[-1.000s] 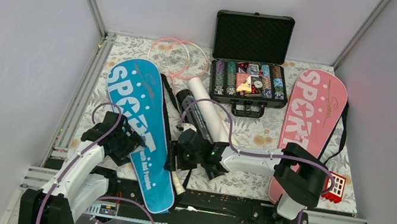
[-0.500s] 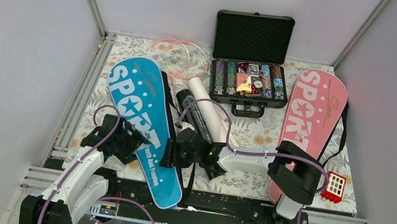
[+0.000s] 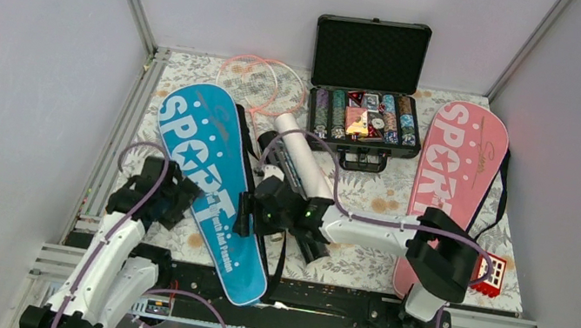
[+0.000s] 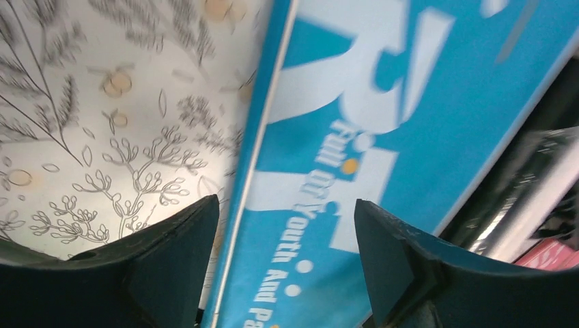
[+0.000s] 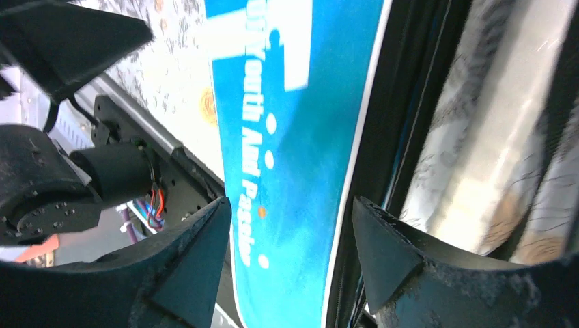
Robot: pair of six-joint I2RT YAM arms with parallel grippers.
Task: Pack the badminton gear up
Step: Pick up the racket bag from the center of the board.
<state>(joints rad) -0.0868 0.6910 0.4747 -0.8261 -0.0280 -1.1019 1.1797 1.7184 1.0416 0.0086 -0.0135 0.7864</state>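
The blue "SPORT" cover (image 3: 206, 173) lies slanted on the left of the table, its narrow end over the front rail. My left gripper (image 3: 178, 199) stands open at its left edge; in the left wrist view the cover (image 4: 382, 123) and its white piping run between the spread fingers of that gripper (image 4: 281, 212). My right gripper (image 3: 248, 213) stands open at the cover's right edge (image 5: 293, 137), its jaws astride the piping (image 5: 290, 205). A white tube (image 3: 305, 162) and a dark tube (image 3: 280, 162) lie beside it. The pink cover (image 3: 452, 176) lies at the right. A pink racket (image 3: 261, 80) rests at the back.
An open black case of poker chips (image 3: 365, 97) stands at the back centre. A small red block (image 3: 488, 273) sits by the right arm's elbow. Black straps trail beside the blue cover. Metal rails (image 3: 293, 292) border the front and left. A pale racket handle shows at the right wrist view's right side.
The blue cover's near end has swung a little right. My right gripper has risen a little at its right edge, closing briefly and reopening. My left arm has drawn back slightly.
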